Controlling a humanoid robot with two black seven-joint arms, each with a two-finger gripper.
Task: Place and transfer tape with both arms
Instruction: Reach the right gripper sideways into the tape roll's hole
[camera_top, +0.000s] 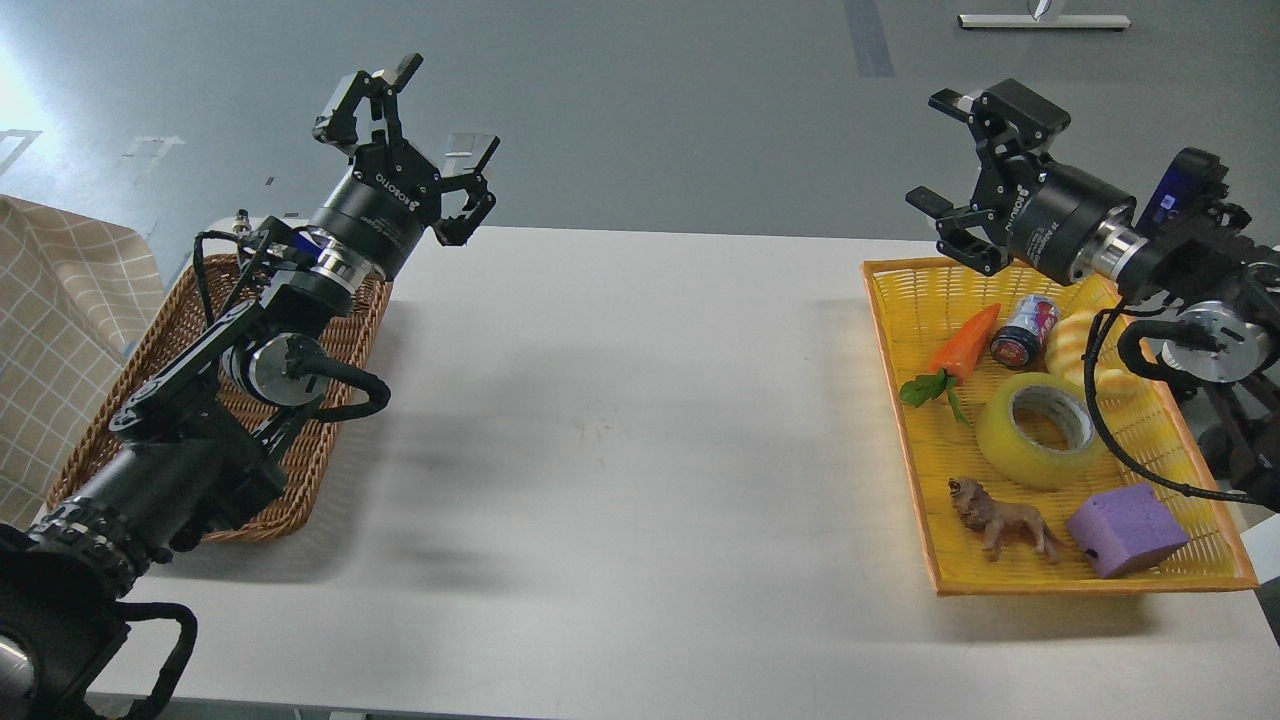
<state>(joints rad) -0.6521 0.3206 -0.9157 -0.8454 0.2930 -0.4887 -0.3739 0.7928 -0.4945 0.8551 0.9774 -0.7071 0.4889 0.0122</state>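
Both black hands, left hand (425, 130) and right hand (950, 160), gape empty; glossy tape (1040, 430) lies in woven yellow basket (900, 400).

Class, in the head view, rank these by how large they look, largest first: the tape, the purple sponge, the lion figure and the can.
1. Tape
2. Purple sponge and lion: look similarly wide; both lie nearer the camera.
3. Can

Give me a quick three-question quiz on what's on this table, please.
1. True or false: the tape lies in the yellow basket.
2. Which lies nearest the purple block: A carrot, B toy lion, C can?
3. Fill in: the wicker basket sits under the ___ arm.

Key: 1 true. 2 B, the toy lion. 3 left; both the left gripper and right gripper are open, holding nothing.
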